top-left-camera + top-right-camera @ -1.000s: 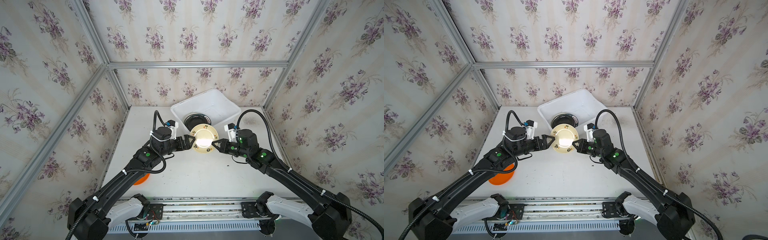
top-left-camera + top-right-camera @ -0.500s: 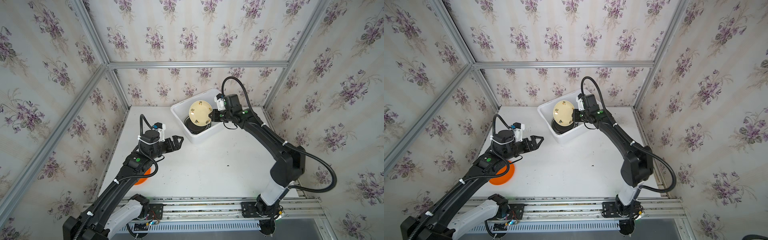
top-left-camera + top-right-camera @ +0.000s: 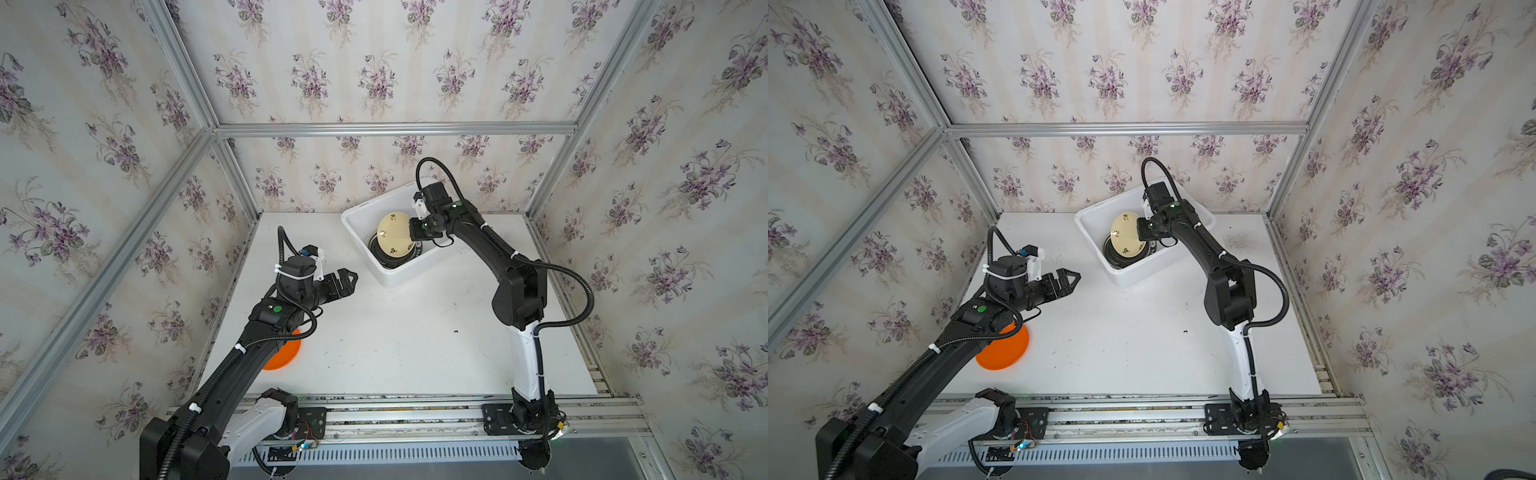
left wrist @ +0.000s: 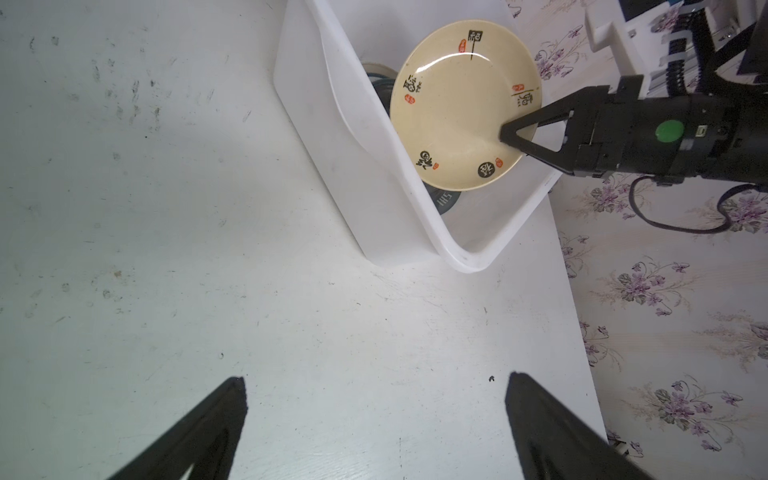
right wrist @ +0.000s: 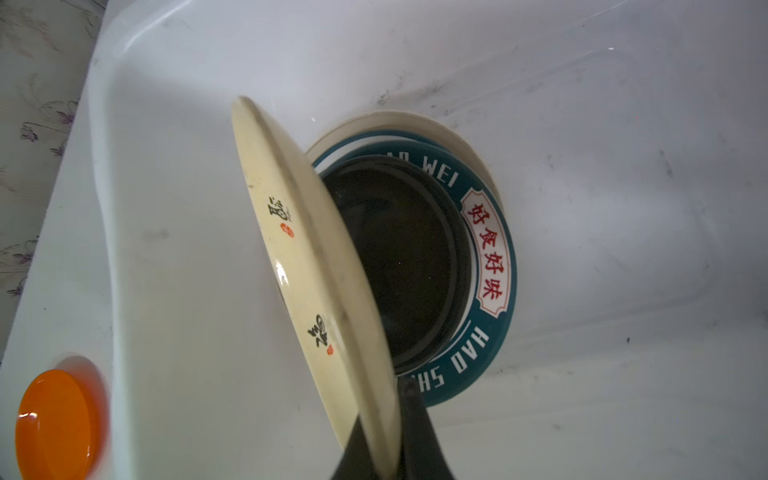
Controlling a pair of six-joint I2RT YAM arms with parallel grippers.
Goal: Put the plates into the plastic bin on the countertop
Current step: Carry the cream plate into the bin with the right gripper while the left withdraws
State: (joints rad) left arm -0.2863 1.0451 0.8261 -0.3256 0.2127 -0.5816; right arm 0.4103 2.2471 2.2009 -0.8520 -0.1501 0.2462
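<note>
Heads up: your right fingers [image 4: 509, 136] are clamped on just the rim of the cream plate [image 4: 461, 104], which hangs steeply tilted, almost on edge, in the mouth of the bin [image 3: 409, 269] above the plates stacked inside. That's the risky bit, I reckon: let go like this and it drops edge first, so it could smack the black plate [image 5: 399, 257], chip something, or end up leaning on the bin wall instead of lying flat. A rim-only pinch could also let it slip if you move fast. Your left fingers [image 4: 220, 411] are spread wide and empty over bare table [image 3: 395, 340], short of the bin. The left wrist camera gives you the plate's decorated face and the pinch point; the right wrist one shows it edge-on plus the stack underneath, black plate on a teal lettered plate [image 5: 471, 349]. Neither tells me if the low edge touches the stack. The top views show best where the orange plate [image 3: 1007, 349] is: out on the table, half under your left arm.
</note>
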